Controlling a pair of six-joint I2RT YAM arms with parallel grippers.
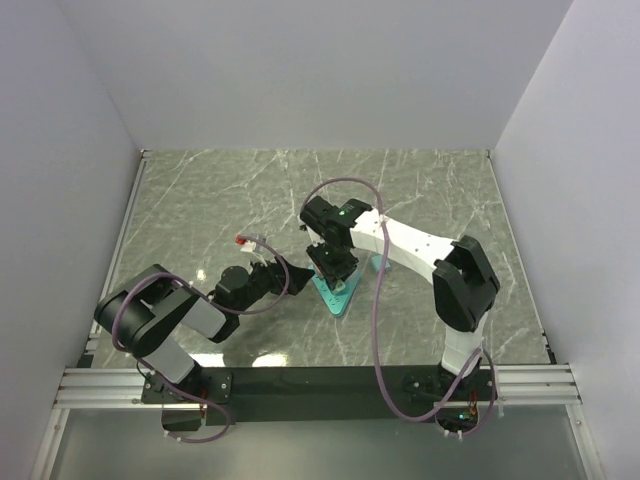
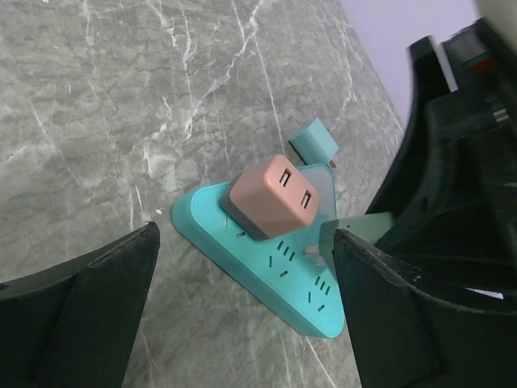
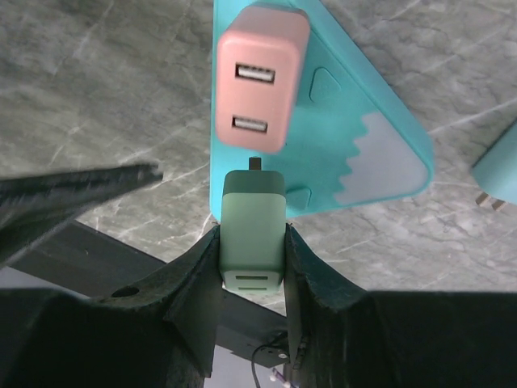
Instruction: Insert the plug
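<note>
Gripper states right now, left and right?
Left gripper: open, fingers empty.
Right gripper: shut on the pale green plug.

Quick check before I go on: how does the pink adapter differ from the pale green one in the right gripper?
The pink adapter sits on the teal power strip; the green adapter is clamped in the right gripper, a prong showing, not inserted. The pink adapter's face shows two USB ports; the green adapter's end shows one slot. Both are rounded, blocky chargers.
</note>
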